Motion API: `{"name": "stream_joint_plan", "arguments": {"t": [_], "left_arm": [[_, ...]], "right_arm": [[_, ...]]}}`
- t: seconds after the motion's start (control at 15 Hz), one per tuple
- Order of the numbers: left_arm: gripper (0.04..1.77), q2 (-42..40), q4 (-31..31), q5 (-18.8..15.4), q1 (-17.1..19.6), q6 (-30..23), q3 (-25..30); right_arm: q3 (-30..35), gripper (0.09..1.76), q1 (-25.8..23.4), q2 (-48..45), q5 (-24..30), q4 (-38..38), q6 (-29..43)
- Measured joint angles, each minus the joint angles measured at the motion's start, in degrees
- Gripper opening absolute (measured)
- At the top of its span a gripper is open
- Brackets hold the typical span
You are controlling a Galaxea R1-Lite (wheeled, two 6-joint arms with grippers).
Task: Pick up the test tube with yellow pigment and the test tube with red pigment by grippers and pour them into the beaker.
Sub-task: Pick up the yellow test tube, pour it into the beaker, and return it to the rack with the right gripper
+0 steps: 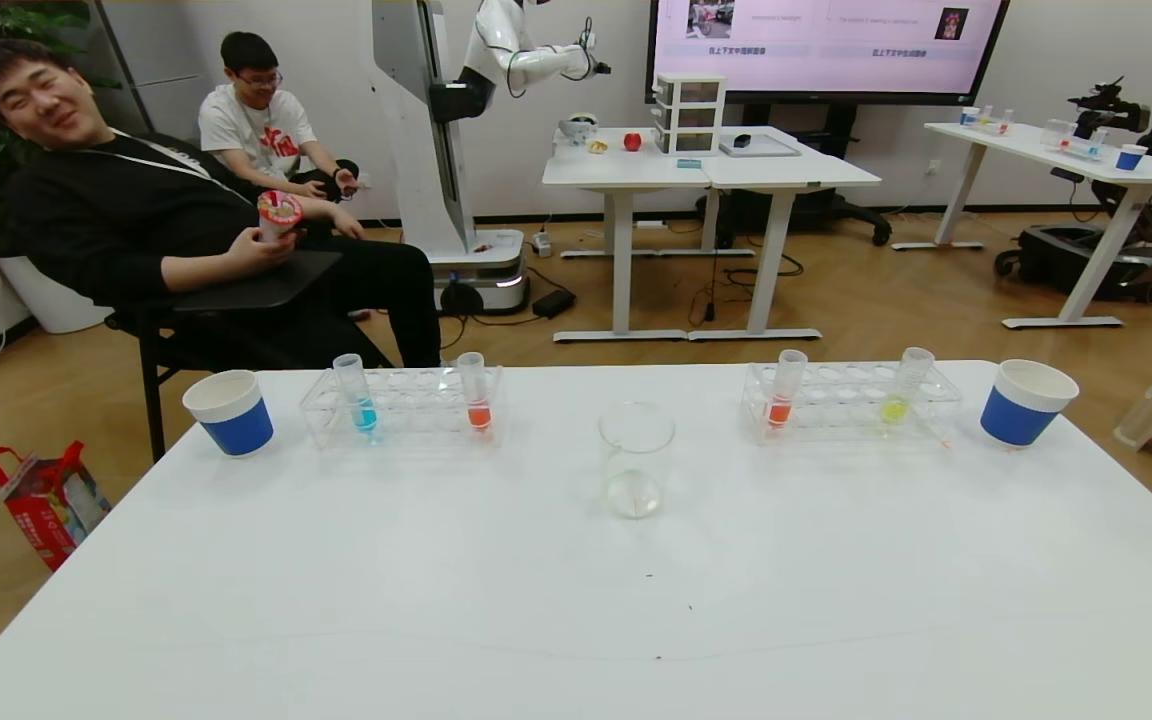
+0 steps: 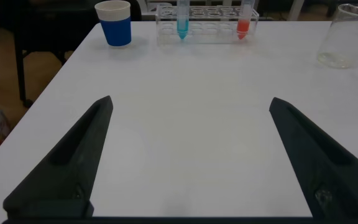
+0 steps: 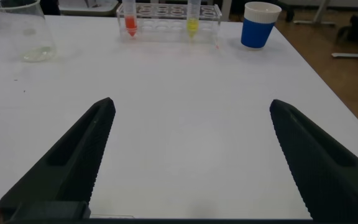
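The clear beaker [image 1: 636, 460] stands mid-table. The test tube with yellow pigment [image 1: 901, 395] stands in the right rack [image 1: 851, 405], beside a test tube with red pigment [image 1: 784, 395]. A second red tube [image 1: 476, 392] stands in the left rack [image 1: 406, 400]. Neither gripper shows in the head view. My left gripper [image 2: 191, 102] is open and empty over bare table, well short of the left rack's red tube [image 2: 243, 22] and the beaker [image 2: 348, 37]. My right gripper [image 3: 191, 104] is open and empty, well short of the yellow tube [image 3: 192, 18] and red tube [image 3: 130, 18].
A blue-liquid tube [image 1: 358, 392] stands in the left rack. Blue-and-white paper cups stand at the far left [image 1: 229, 412] and far right [image 1: 1024, 402] of the table. Two seated people and other tables are beyond the far edge.
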Motion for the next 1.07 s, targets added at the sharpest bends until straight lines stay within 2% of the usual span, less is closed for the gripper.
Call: {"name": "stream_joint_plan", "arguments": {"t": [0.8, 1.07], "left_arm": [[1.75, 0.00, 0.00, 0.02, 0.00, -0.02, 0.00], [1.75, 0.00, 0.00, 0.02, 0.00, 0.00, 0.00]], "right_arm": [[-0.13, 1.74, -0.12, -0.06, 0.00, -1.17, -0.11], [-5.97, 1.74, -0.23, 1.97, 0.17, -1.00, -0.06]]}}
